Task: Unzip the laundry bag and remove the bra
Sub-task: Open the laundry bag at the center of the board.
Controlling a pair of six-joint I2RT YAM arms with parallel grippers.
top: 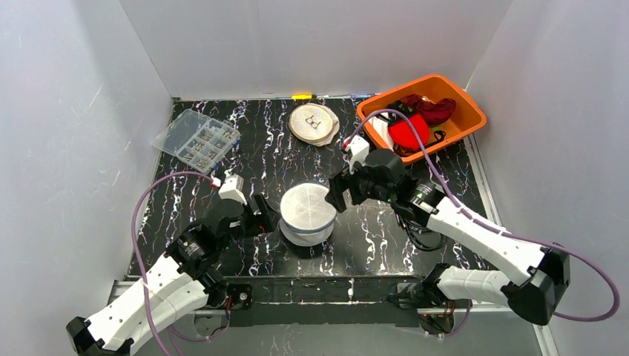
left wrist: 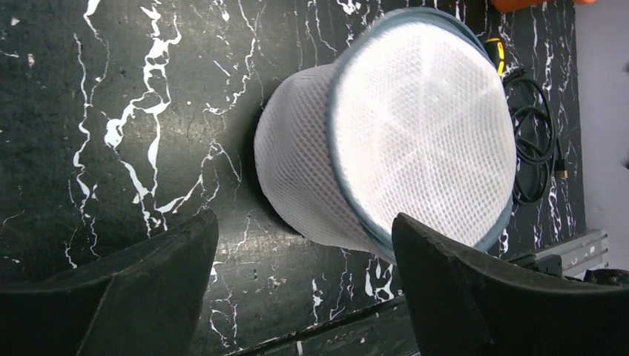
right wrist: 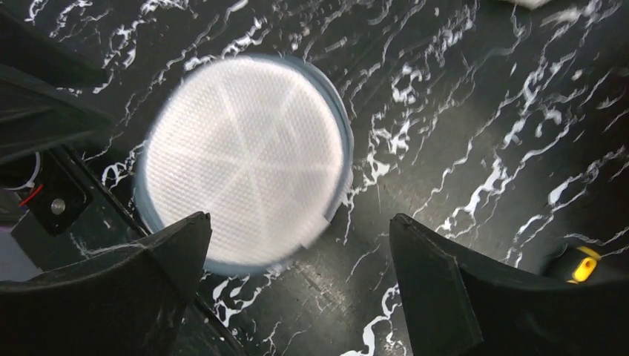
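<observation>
White mesh laundry bag (top: 306, 211), drum-shaped with a grey-blue rim around its flat round top, stands on a black marble-patterned table (top: 371, 241) streaked with white veins. It sits near the front edge of the table, between the two robot arms. The mesh is too dense to show what is inside, and the zip cannot be made out with any certainty.

From above, the left gripper (top: 265, 217) is just beside the bag's left side and the right gripper (top: 337, 194) is just beside its upper right side.

From the left wrist camera, the left gripper (left wrist: 304, 222) has its two dark fingers spread wide with nothing between them. The bag (left wrist: 415, 126) lies just ahead of them, its side wall and round top both in sight. One fingertip overlaps the bag's rim in the picture; whether it touches cannot be told. A coiled black cable (left wrist: 530, 141) lies past the bag.

From the right wrist camera, the right gripper (right wrist: 300, 219) looks down on the bag's round top (right wrist: 245, 159). Its fingers also stand wide apart and grip nothing.

At the far right corner of the table sits an orange rectangular plastic bin (top: 471, 111) holding bright red fabric (top: 408, 133) and other crumpled cloth. At the far left lies a clear plastic compartment box (top: 196, 139) of small parts. At the far centre, well apart from the bag, lies a flat round beige disc (top: 314, 122).
</observation>
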